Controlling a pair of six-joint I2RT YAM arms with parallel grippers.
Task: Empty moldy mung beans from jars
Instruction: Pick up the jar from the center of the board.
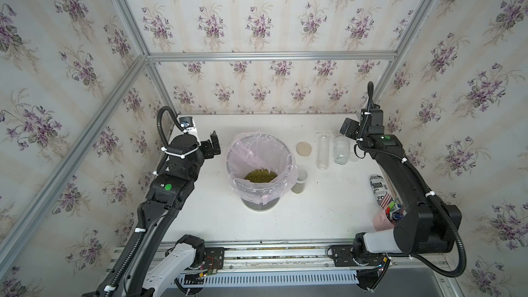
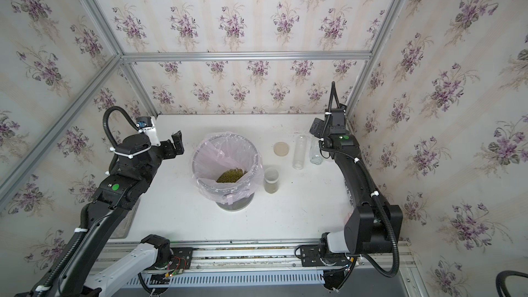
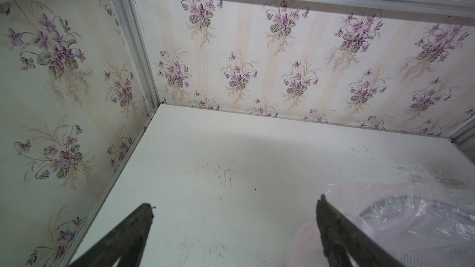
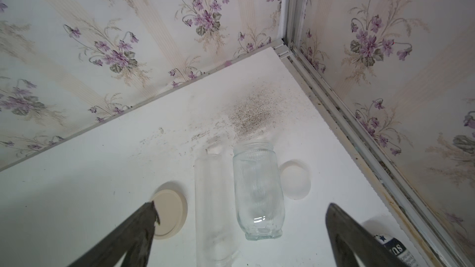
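Observation:
A grey bin lined with a pink bag [image 1: 238,152] [image 2: 201,152] stands mid-table, and a heap of mung beans [image 1: 260,176] [image 2: 231,175] lies inside it. Just right of the bin a small jar [image 1: 300,182] [image 2: 271,181] stands upright with a whitish lid on and olive beans inside. Two empty clear jars lie on their sides at the back right: a tall narrow one [image 1: 323,152] [image 4: 210,201] and a ribbed one [image 1: 341,150] [image 4: 258,191]. A tan lid [image 1: 303,148] [image 4: 171,209] and a white lid [image 4: 295,179] lie beside them. My left gripper [image 1: 214,145] [image 3: 235,204] is open left of the bin. My right gripper [image 1: 349,129] [image 4: 242,206] is open above the empty jars.
A black-and-white printed can [image 1: 380,190] lies near the right wall, with a pink cup of pens [image 1: 384,220] in front of it. Dark specks stain the back right corner [image 4: 254,111]. Papered walls close the table on three sides.

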